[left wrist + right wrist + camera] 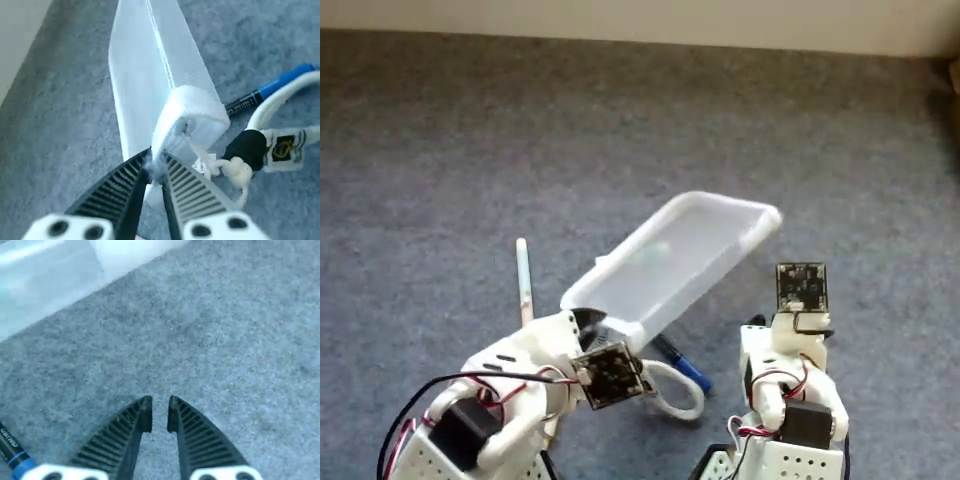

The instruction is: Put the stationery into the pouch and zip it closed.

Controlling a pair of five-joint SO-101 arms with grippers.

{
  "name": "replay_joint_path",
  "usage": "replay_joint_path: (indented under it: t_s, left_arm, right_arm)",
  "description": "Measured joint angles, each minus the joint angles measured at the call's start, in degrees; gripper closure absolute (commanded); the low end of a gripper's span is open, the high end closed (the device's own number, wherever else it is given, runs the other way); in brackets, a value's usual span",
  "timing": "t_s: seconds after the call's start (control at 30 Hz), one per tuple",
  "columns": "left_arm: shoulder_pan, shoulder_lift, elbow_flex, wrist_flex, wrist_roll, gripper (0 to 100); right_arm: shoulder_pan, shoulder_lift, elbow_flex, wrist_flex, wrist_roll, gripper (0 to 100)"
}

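Observation:
The translucent white pouch [680, 258] lies slanted on the grey carpet, one end lifted toward the left arm. My left gripper [156, 169] is shut on the pouch's near end [192, 117], beside the zip. A blue marker [682, 364] lies on the carpet just past that end, also seen as the marker [274, 88] in the left wrist view. A pale stick [525, 281] lies beside the pouch's near corner. My right gripper [159, 416] hovers part open over bare carpet, with the pouch [50, 275] off to one side and the marker tip [14, 456] at the edge.
A white cord loop [675, 392] with a black toggle [246, 147] and a tag trails from the pouch's held end, over the marker. The right arm [790, 400] stands at the front right. Open carpet spreads behind and to both sides of the pouch.

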Motion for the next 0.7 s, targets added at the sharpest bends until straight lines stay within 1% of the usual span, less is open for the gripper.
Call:
replay_joint_path:
  t_s: [0.17,0.37,0.43,0.7]
  left_arm:
    - [-2.81,0.44,-4.04,0.0,8.35,99]
    - [-12.22,0.53,-6.59,-1.41,17.76,99]
    - [-15.91,0.53,-6.59,-1.67,19.6,99]
    - [-31.56,0.18,-5.45,-4.66,22.86,99]
  right_arm:
    - [0.0,0.0,0.0,0.0,0.0,92.4]
    - [0.0,0.0,0.0,0.0,0.0,92.4]
    - [0.0,0.0,0.0,0.0,0.0,92.4]
    - [0.0,0.0,0.0,0.0,0.0,92.4]
